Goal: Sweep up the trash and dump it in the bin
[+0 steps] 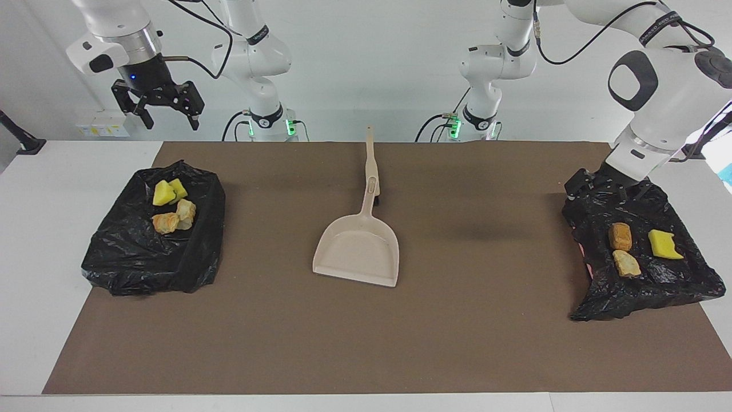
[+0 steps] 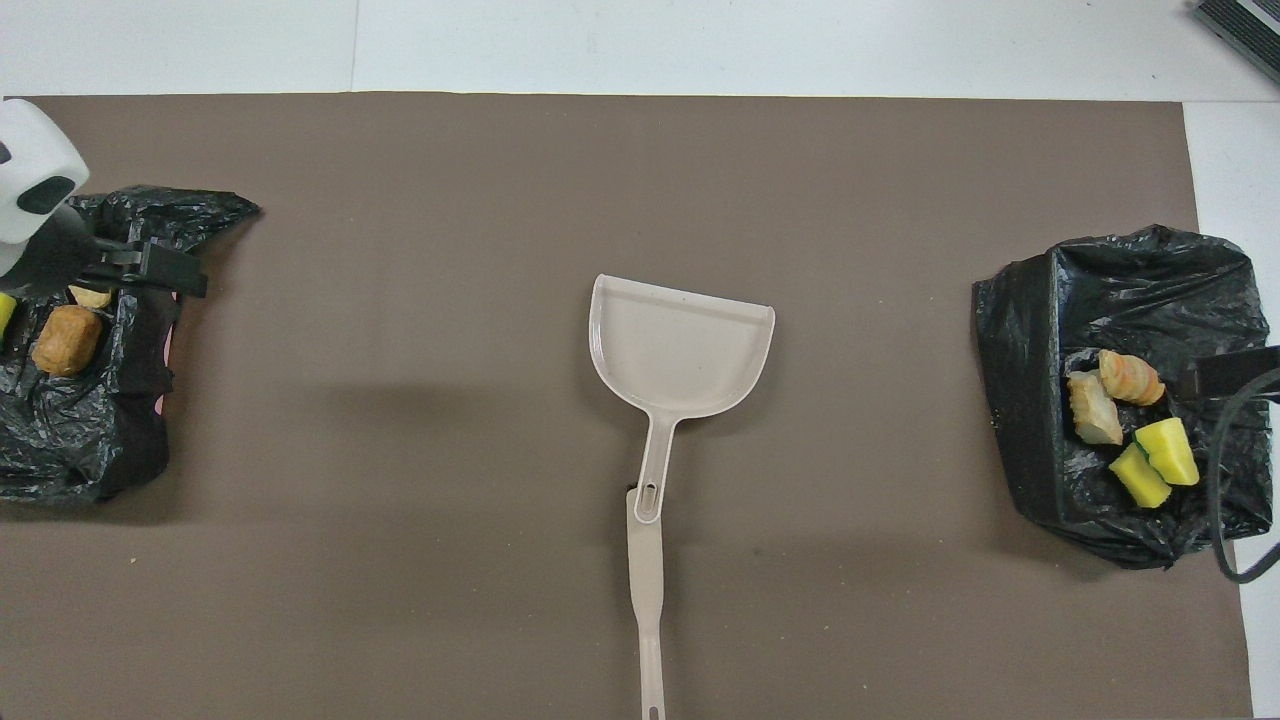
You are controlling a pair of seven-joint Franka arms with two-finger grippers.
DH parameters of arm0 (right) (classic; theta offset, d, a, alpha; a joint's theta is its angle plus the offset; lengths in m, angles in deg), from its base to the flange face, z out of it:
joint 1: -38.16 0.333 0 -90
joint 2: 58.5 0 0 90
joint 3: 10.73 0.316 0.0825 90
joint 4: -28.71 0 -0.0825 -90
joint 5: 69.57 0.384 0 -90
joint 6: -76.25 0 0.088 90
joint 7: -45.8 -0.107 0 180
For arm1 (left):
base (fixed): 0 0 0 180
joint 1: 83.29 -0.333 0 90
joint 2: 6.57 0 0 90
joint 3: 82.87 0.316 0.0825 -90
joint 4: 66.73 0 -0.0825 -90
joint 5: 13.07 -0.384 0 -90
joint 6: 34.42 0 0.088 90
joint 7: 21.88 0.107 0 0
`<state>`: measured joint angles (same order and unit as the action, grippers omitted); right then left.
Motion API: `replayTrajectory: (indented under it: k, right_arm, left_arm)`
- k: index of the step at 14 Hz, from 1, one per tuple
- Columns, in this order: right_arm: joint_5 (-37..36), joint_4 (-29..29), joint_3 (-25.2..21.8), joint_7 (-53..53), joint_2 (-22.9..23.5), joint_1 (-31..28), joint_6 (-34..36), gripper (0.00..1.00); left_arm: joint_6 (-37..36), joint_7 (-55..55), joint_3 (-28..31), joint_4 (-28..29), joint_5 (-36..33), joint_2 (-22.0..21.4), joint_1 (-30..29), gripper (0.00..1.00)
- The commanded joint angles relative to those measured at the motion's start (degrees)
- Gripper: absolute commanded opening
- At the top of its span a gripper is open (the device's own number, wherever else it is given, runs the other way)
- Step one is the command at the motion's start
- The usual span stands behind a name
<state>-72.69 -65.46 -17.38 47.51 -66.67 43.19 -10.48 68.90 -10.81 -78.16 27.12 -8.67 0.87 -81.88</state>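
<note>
The trash lies in two black bag-lined bins. In the bin (image 1: 143,269) at the right arm's end are yellow sponge chunks (image 1: 167,192) and bread toys (image 1: 174,217). The bin (image 1: 657,292) at the left arm's end holds two bread toys (image 1: 620,236) and a yellow sponge chunk (image 1: 664,244). Mid-mat lies a beige dustpan (image 1: 357,246), empty, its handle pointing toward the robots. My left gripper (image 1: 607,189) hangs open and empty high over its bin. My right gripper (image 1: 167,119) waits open, high above its bin.
A long beige stick handle (image 2: 645,600) lies in line with the dustpan's handle (image 2: 655,455), reaching the mat's edge nearest the robots. A brown mat (image 1: 469,332) covers the table. A black cable (image 2: 1222,500) hangs over the right arm's bin (image 2: 1040,400).
</note>
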Motion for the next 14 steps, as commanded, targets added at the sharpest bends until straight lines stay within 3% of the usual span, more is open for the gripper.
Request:
replayTrajectory:
  k: [1, 4, 9, 14]
  right_arm:
    - [-0.66, 0.39, 0.58, 1.98, -0.27, -0.19, 1.29, 1.00]
    - [-0.66, 0.30, 0.93, 2.07, -0.44, -0.28, 1.30, 1.00]
    - [-0.66, 0.56, 0.93, 2.42, -0.18, -0.37, 1.30, 1.00]
    - [-0.22, 2.76, 0.84, 3.92, 1.41, -0.90, 2.00, 1.00]
  left_arm:
    - [-2.93, -0.34, 0.13, 0.46, 0.44, -2.42, -0.09, 1.00]
    - [-5.75, -7.36, -0.66, -0.50, -4.28, -4.97, 1.05, 1.00]
    - [-12.08, -7.12, -0.49, -1.30, -4.84, -10.15, 1.58, 1.00]
    - [-13.05, -4.31, 0.30, -1.21, -4.84, -10.78, -0.43, 1.00]
